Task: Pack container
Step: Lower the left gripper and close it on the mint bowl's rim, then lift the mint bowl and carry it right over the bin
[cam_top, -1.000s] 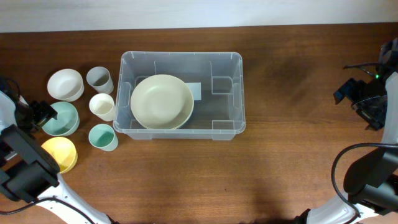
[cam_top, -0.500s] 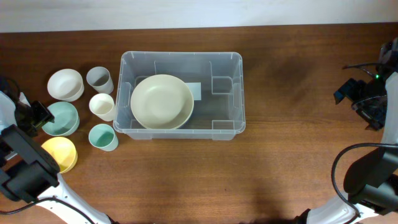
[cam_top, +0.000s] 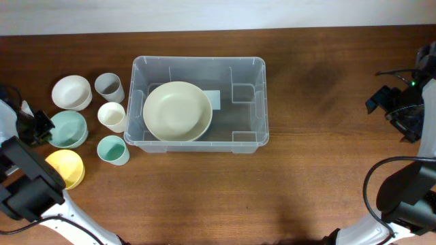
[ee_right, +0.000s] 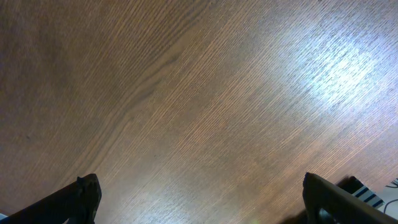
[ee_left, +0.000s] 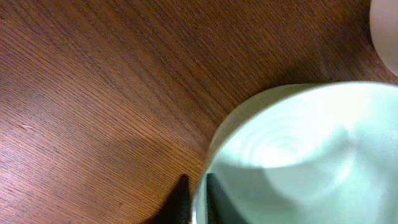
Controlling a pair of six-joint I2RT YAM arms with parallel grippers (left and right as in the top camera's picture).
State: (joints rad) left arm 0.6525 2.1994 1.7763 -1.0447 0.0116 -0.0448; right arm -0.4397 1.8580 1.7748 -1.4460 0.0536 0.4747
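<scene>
A large rectangular container (cam_top: 242, 121) of clear, glossy plastic is set on the middle of the bench (cam_top: 320, 177), whose brown wood shows a fine, streaked grain. The container's corners are rounded, a rim runs round its top, and moulded ribs are seen on its inner walls. A wide, shallow cream bowl (cam_top: 177, 111) with a smooth matt surface lies in its left half, partly covering a white label (cam_top: 215, 99) on the base.

To the left of the container, smaller round vessels are grouped on the bench: a white bowl (cam_top: 71, 92), a grey cup (cam_top: 108, 86), a cream cup (cam_top: 112, 116), a teal cup (cam_top: 112, 150), a mint-green bowl (cam_top: 68, 129) and a yellow bowl (cam_top: 66, 168).

The left fingers (ee_left: 181, 200), dark and tapered, are closed narrowly on the thin rim of the mint-green bowl, one outside and one inside the wall; faint concentric rings are visible on its glossy inner surface.

The right fingers (ee_right: 81, 198) are spread wide over bare, sheeny wood at the far right, with nothing held between them.
</scene>
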